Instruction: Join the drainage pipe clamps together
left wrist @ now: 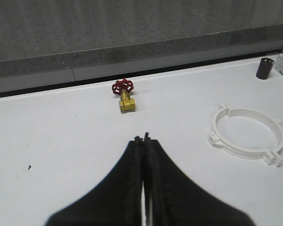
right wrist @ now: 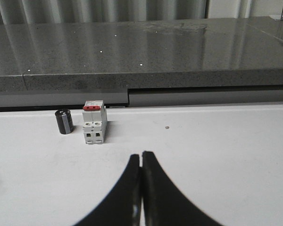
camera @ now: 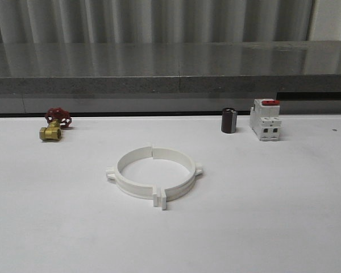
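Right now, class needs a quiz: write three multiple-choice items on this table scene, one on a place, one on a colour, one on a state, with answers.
1. Where does the brass valve sit?
A. far left of the table
B. inside the ring
C. beside the breaker

2. What colour is the breaker's switch?
A. blue
B. red
C. green

3. How do the drainage pipe clamps lie?
A. stacked
B. far apart
C. together as one ring

Answers: 1 A, it stands far left in the front view. 2 B, the top switch is red. 3 C, the two halves meet, forming a ring.
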